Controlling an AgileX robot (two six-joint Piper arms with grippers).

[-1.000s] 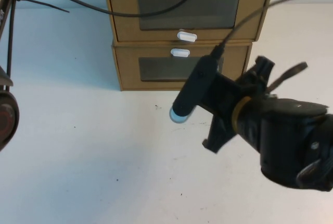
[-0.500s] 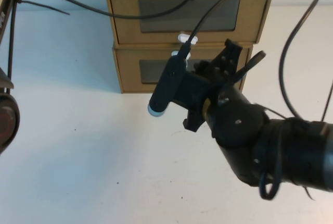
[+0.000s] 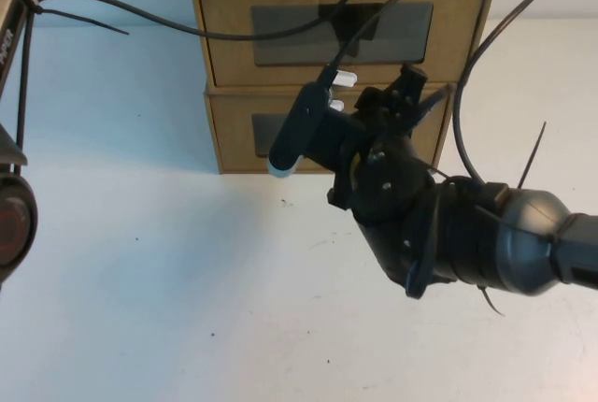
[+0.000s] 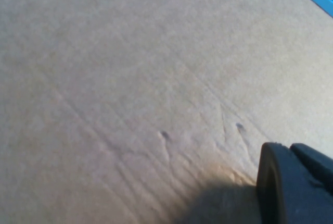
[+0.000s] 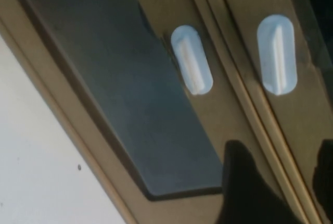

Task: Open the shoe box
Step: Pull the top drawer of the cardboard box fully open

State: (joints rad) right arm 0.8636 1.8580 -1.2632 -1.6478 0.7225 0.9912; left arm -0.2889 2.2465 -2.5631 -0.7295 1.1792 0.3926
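Shoe box point(image 3: 234, 131), a brown cardboard drawer with a dark window, sits at 12 o'clock on the white table point(image 3: 140, 280). A second box of the same kind point(image 3: 224, 37) is stacked squarely on top of it. Both drawers look pushed fully in.

At 9 o'clock in the high view, part of the left arm point(image 3: 11, 224) shows at the frame edge. From there a black cable point(image 3: 187, 23) loops toward 1 o'clock across the upper box. The left gripper point(image 4: 296, 182) appears only in its own wrist view, very close to a plain cardboard surface. I cannot tell whether it touches that surface, or whether it is open or closed.

Each drawer front has a small white handle at its middle: the lower handle point(image 5: 191, 60) beside the dark window, the upper handle point(image 5: 277, 54) just past the seam between the boxes.

The right gripper point(image 3: 422, 86) is in front of the stack, at about the height of that seam and at 3 o'clock of the handles. It points toward 12 o'clock. Its two prongs stand apart with nothing between them, close to the cardboard front and gripping neither handle. The wrist camera point(image 3: 297, 131) juts toward 7 o'clock from it. The right arm point(image 3: 505, 243) runs off toward 4 o'clock.
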